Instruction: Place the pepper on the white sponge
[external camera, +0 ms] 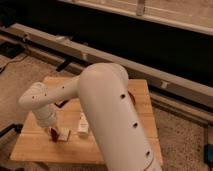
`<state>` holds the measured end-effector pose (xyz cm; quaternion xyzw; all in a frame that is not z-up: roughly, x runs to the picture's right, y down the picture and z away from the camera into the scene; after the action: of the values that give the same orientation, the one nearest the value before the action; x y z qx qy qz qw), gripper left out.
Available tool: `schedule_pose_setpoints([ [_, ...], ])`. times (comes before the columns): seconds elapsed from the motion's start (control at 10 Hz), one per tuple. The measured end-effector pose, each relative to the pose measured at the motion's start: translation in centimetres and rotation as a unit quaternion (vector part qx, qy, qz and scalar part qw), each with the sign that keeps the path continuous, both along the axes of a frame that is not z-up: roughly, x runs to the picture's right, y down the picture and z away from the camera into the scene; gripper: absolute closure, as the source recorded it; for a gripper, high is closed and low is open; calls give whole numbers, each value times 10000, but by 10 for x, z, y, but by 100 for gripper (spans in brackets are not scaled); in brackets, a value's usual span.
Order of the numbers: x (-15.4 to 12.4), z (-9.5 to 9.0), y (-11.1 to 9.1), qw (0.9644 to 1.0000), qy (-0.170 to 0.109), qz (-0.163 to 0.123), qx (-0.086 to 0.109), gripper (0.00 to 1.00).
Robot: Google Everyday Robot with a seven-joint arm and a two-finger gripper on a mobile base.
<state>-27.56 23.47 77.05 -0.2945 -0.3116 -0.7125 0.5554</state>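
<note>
The two-finger gripper (53,131) at the end of the large white arm (107,115) hangs low over the pale wooden desk (125,145), near its front left corner. Between its tips I see a small dark-red, glossy, elongated pepper (52,133), so I judge the gripper to be releasing the pepper, with its long axis standing nearly upright and its lower end close to the desk.

The relation that matters is this: the small off-white, flat, roughly square sponge (63,134) lies just beside the pepper, on the side toward the desk's right edge, and at almost the same distance from the front edge. The pepper looks beside the sponge, not above it; whether they touch I cannot tell. The coming move, as I judge it, is only to finish opening the gripper where it is, letting go.

A narrow white bottle-like item (82,125) stands just past the sponge in the same direction, so a long sideways move could knock it.
</note>
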Motion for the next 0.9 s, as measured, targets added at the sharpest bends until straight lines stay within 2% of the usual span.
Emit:
schedule_pose_setpoints([
  [0.9,-3,2,1,9999,8,-104,-6,20],
])
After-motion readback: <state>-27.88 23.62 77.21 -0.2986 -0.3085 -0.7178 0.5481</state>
